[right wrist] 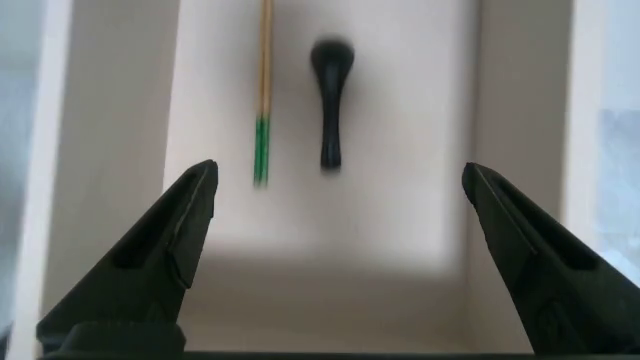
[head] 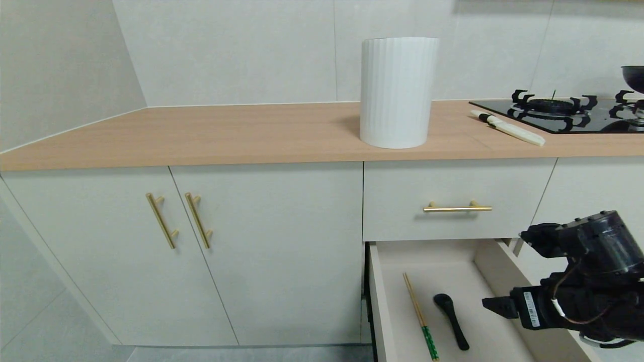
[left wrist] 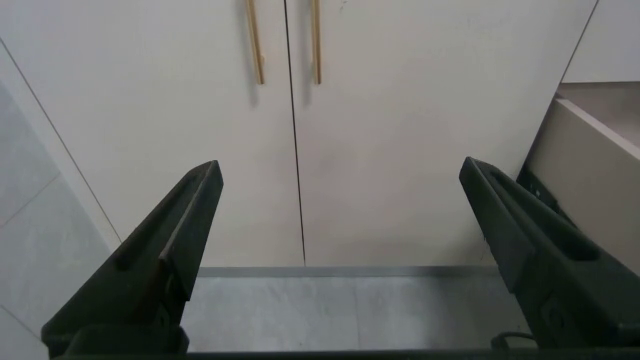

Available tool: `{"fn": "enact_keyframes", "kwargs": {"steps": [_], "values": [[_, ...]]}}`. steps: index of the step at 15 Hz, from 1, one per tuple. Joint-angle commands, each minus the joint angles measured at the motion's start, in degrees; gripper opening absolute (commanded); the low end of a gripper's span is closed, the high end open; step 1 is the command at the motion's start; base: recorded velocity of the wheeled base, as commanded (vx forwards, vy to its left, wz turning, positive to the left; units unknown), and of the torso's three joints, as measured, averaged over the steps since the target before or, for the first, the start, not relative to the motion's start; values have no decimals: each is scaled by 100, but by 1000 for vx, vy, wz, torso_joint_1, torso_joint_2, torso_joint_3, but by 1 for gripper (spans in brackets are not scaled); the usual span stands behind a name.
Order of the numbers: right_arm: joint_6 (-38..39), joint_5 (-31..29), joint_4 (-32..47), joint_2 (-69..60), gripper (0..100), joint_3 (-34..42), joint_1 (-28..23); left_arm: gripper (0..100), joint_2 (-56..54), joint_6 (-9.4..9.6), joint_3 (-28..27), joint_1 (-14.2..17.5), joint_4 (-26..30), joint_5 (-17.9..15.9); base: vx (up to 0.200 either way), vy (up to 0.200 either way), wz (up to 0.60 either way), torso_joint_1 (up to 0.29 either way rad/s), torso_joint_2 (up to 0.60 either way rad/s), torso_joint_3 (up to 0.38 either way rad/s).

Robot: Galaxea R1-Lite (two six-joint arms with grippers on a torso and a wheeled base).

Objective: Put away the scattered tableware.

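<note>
Two pieces lie in the open drawer [head: 381, 301], lower right of frame: chopsticks [head: 420, 317] beside a black spoon [head: 451, 314], not touching. The right gripper [right wrist: 338, 172] hangs over them, spread wide and empty. The left gripper [left wrist: 338, 170], equally wide, faces the cupboard doors [left wrist: 400, 130].

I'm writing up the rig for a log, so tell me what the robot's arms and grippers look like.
The right arm is black, with a glossy rounded cylinder housing, a white printed label and thin loose cables. The left gripper and right gripper each have two dark, matte, wedge-shaped fingers that taper to the tips.
</note>
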Motion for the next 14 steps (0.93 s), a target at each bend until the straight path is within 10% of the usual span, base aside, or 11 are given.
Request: {"fn": "enact_keyframes", "kwargs": {"steps": [1, 14], "values": [[-14, -3, 460, -973, 100, -50, 327, 100, 0, 2, 0, 2, 2, 4, 0, 0, 0, 0, 0, 0], [-216, 14, 847, -1131, 100, 11, 617, 100, 0, 2, 0, 2, 2, 4, -62, 0, 0, 1, 3, -1]]}}
